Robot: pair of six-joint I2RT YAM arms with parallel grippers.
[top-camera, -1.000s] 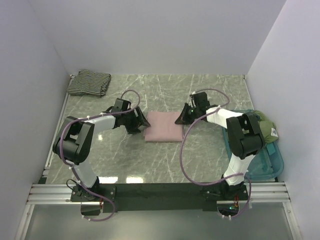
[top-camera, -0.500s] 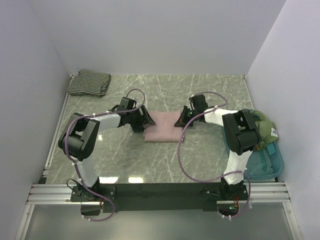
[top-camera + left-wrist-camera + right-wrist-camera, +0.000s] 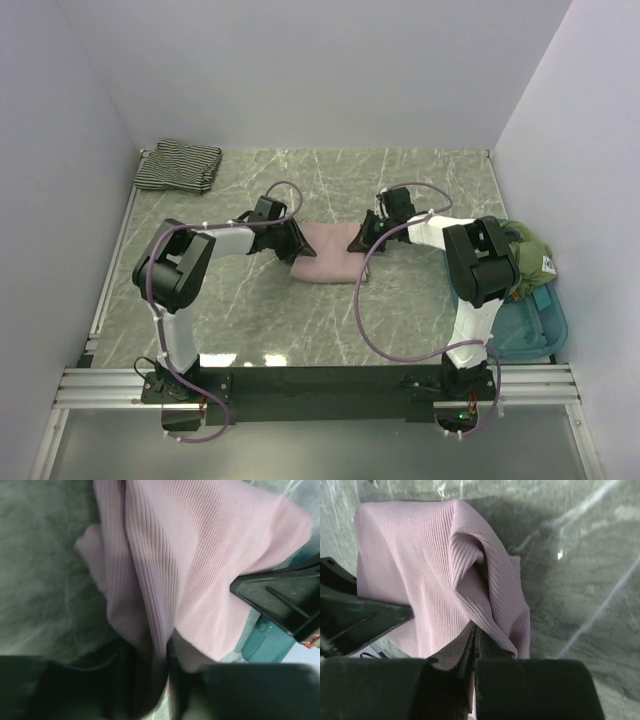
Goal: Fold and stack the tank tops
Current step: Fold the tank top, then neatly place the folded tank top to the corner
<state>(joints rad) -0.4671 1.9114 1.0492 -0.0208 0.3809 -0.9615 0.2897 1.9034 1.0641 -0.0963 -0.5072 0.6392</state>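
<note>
Veined grey-green marble table (image 3: 420, 180), boxed in by plain pale walls. At its middle, the mauve-pink tank top (image 3: 328, 257), already folded down to a small rectangle. Clamped at its left edge by the left gripper (image 3: 293, 240), closed on a raised ridge of ribbed cloth. Clamped at its right edge by the right gripper (image 3: 358, 240), shut tight on a thin fold. Held from both ends, probably to set the bundle down and adjust it on the table. Off in the far left corner, well apart, the striped tank top (image 3: 178, 166), folded, likely waiting as the base of the stack. Two tank tops in all; two grippers, both busy on the one. At the right edge, one teal tray (image 3: 545, 325) with one olive-green bundle (image 3: 525, 250) in it, untouched.
</note>
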